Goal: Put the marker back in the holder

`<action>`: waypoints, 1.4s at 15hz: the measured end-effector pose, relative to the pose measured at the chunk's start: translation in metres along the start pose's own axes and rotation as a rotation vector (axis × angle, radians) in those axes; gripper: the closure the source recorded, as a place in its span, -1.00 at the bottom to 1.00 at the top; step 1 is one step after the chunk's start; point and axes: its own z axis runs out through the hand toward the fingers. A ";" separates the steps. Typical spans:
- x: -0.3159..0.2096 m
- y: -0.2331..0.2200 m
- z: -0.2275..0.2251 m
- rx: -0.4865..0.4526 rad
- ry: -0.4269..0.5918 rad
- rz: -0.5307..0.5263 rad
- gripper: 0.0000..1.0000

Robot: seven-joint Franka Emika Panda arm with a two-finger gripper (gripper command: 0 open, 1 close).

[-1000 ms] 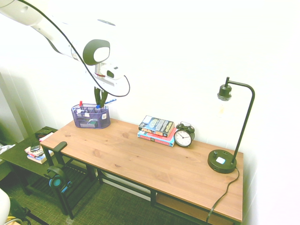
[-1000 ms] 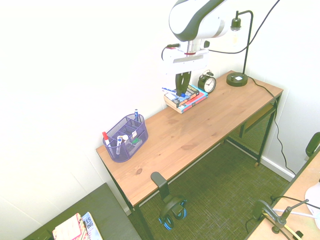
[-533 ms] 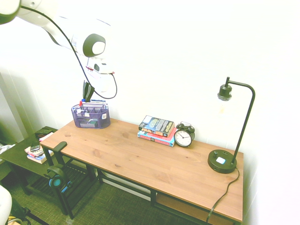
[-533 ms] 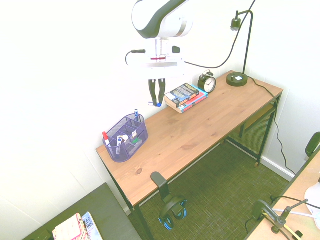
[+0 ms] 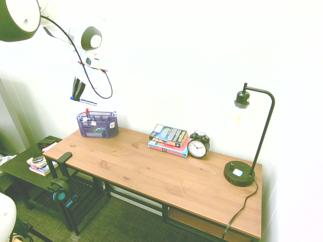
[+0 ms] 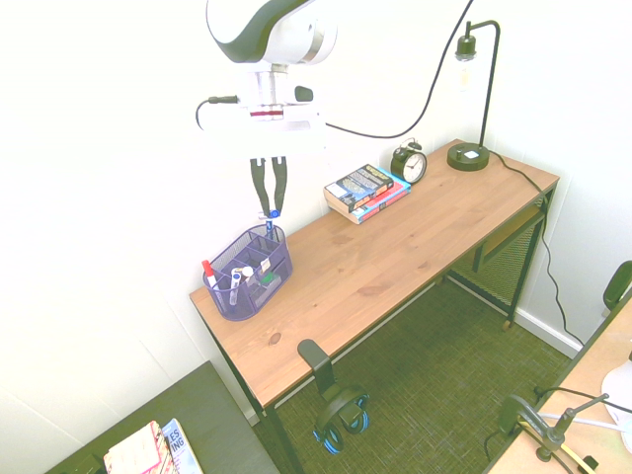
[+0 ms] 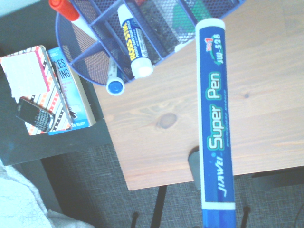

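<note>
Upper left of the frame, the gripper [image 5: 76, 97] clenches the marker [image 5: 84, 100] above the holder [image 5: 98, 125]; fingers hold the marker near its cap end.

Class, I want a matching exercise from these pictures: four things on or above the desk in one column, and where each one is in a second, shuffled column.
Things:
1. marker
2. holder
3. alarm clock
4. lamp

Places:
A. beside the stack of books
B. in the air, in the shut fingers
C. at the desk end away from the arm
D. at the desk end under the arm

Pairs: 1-B, 2-D, 3-A, 4-C
</note>
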 end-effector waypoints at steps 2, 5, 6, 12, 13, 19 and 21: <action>0.010 0.003 0.001 -0.005 0.005 0.016 1.00; 0.026 0.008 0.011 -0.018 0.002 0.044 1.00; 0.028 0.010 0.021 -0.030 0.000 0.048 1.00; 0.041 0.005 0.058 -0.003 0.002 0.075 1.00; 0.042 0.003 0.061 0.001 -0.002 0.078 1.00; 0.051 -0.015 0.065 0.087 -0.007 0.096 1.00; 0.053 -0.019 0.069 0.086 -0.009 0.099 1.00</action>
